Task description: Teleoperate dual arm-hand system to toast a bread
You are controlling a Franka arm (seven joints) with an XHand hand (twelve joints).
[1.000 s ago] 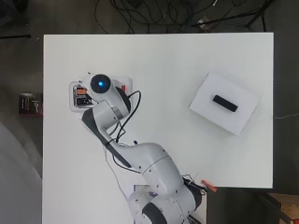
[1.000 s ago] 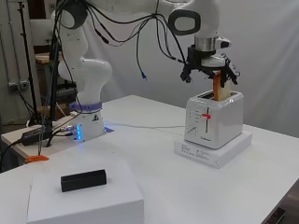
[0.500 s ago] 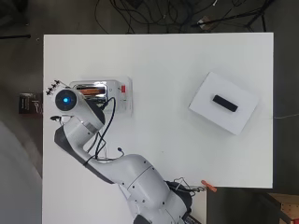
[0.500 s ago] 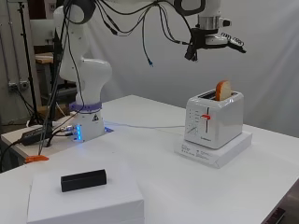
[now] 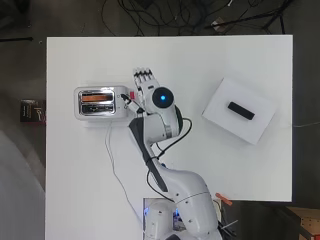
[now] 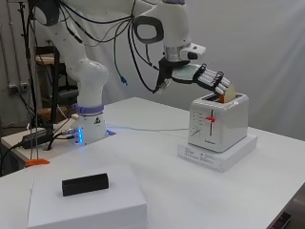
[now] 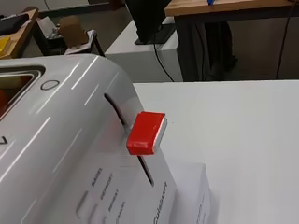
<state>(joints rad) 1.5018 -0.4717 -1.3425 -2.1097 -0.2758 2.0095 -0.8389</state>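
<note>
A white toaster (image 5: 119, 103) (image 6: 228, 124) (image 7: 56, 135) stands on a white base plate (image 6: 224, 160) at the table's left in the overhead view. A bread slice (image 5: 97, 98) (image 6: 229, 92) sits in its slot with the top sticking out. The red lever (image 5: 132, 95) (image 6: 210, 119) (image 7: 146, 132) is at the top of its track on the end wall. My hand (image 5: 144, 82) (image 6: 202, 76) is open, with fingers straight and flat. It hovers just above the lever end of the toaster and touches nothing.
A flat white box (image 5: 260, 127) (image 6: 119, 205) with a black block (image 5: 241, 111) (image 6: 85, 184) on it lies at the table's right in the overhead view. The arm's base (image 6: 90, 129) and cables (image 5: 112, 155) are near the table's bottom edge there.
A second ago the hand held the bread over the slot. It let go with the bread in the toaster, moved aside, and now hovers flat by the lever end.
</note>
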